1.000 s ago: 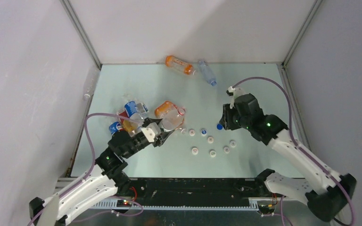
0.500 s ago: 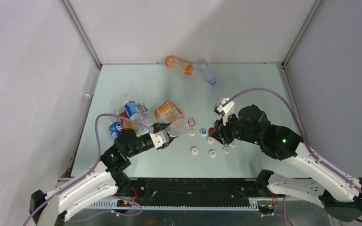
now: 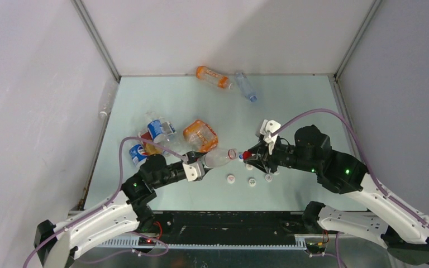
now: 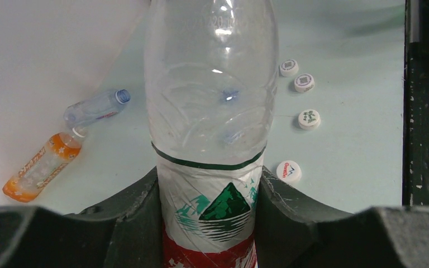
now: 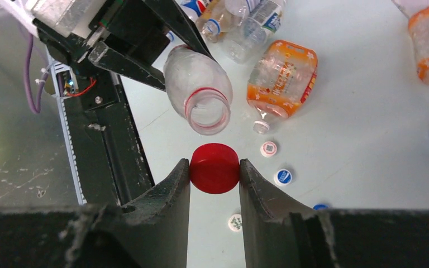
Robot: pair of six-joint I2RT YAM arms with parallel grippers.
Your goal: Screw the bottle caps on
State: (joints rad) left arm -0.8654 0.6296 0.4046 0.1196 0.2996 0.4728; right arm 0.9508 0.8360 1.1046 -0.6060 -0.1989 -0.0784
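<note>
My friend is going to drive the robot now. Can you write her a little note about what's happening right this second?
Left gripper: jaws shut on the clear bottle, held sideways, open mouth facing the red cap.
Right gripper: jaws shut on that cap, just short of the mouth, not on it.
Elsewhere: loose caps near the middle; bottle pile on the left; two bottles at the far edge, only the blue one apparently capped.
Done: perhaps that blue one. Left to do: seat and twist the red cap, then cap the pile and the far orange bottle.
</note>
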